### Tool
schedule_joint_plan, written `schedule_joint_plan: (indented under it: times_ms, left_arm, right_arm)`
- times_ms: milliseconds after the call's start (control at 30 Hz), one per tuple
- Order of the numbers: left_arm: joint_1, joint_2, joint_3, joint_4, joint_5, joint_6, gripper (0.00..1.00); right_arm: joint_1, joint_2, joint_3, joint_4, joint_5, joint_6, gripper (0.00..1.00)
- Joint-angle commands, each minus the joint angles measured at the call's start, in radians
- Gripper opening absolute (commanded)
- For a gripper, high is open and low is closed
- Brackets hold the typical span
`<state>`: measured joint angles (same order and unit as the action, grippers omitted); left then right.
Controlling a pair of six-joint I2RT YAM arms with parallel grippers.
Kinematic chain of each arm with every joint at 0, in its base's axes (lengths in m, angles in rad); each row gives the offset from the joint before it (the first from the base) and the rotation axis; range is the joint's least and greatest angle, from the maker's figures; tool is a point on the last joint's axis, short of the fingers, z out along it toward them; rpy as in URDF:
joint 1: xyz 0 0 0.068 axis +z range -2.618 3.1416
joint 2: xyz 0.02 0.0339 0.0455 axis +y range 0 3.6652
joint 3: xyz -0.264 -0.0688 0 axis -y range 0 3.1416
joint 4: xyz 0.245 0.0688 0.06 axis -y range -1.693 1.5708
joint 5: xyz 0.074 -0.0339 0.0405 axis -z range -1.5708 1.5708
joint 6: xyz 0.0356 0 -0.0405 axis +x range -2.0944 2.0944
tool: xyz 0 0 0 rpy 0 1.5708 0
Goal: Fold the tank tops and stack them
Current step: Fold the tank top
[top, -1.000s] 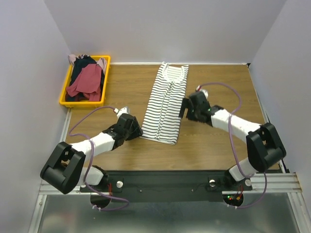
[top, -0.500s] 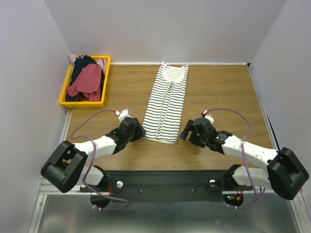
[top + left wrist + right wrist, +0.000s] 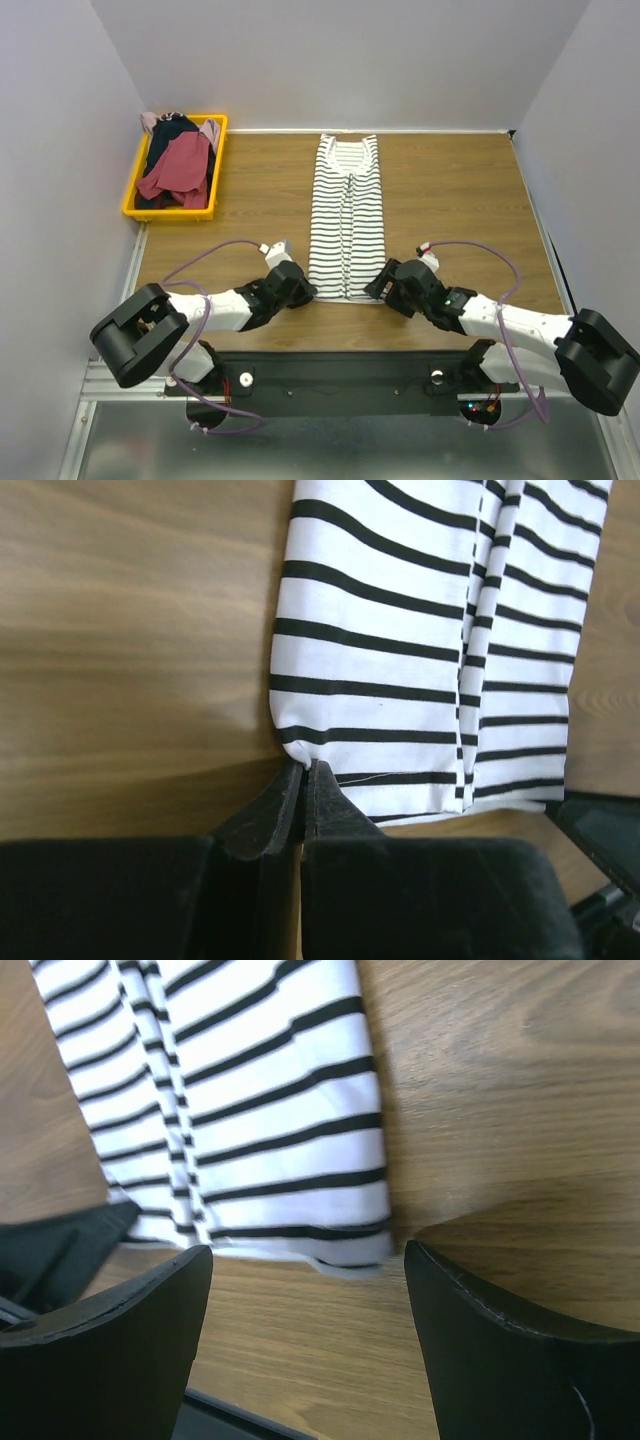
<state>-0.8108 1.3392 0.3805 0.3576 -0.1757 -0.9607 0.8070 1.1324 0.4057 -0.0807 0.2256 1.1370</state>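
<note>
While the striped tank top (image 3: 347, 215) lies flat on the table (image 3: 450, 200), the left gripper (image 3: 302, 775) pinches its hem corner at the near left. The right gripper (image 3: 308, 1252) gapes wide, the other corner between its tips.

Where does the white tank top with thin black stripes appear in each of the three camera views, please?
Top external: the white tank top with thin black stripes lies lengthwise in the middle of the picture.
Left wrist: it fills the upper right.
Right wrist: it fills the upper left.
Shared landmark: its near hem.
</note>
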Motion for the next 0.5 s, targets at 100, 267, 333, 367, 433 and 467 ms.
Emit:
schedule_joint_plan:
  times_ms: [100,267,333,367,433,467]
  left_arm:
    - [-0.131,-0.024,-0.084,-0.132,-0.004,-0.134,0.08]
    - [-0.131,-0.098,-0.084,-0.209,-0.034,-0.135,0.08]
    - [-0.131,-0.130,-0.077,-0.221,-0.038,-0.127,0.12]
    - [-0.133,-0.143,-0.072,-0.226,-0.033,-0.116,0.17]
    - [-0.133,-0.147,-0.068,-0.227,-0.018,-0.108,0.28]
    - [-0.133,-0.147,-0.068,-0.221,-0.010,-0.102,0.34]
  right_arm:
    - [0.008,-0.085,-0.088,-0.099,0.084,0.055,0.84]
    - [0.008,-0.112,-0.093,-0.160,0.103,0.058,0.83]
    - [0.008,-0.109,-0.097,-0.171,0.097,0.056,0.81]
    - [0.008,-0.108,-0.099,-0.174,0.087,0.056,0.80]
    - [0.008,-0.095,-0.102,-0.174,0.074,0.046,0.76]
    - [0.006,-0.089,-0.103,-0.174,0.057,0.044,0.74]
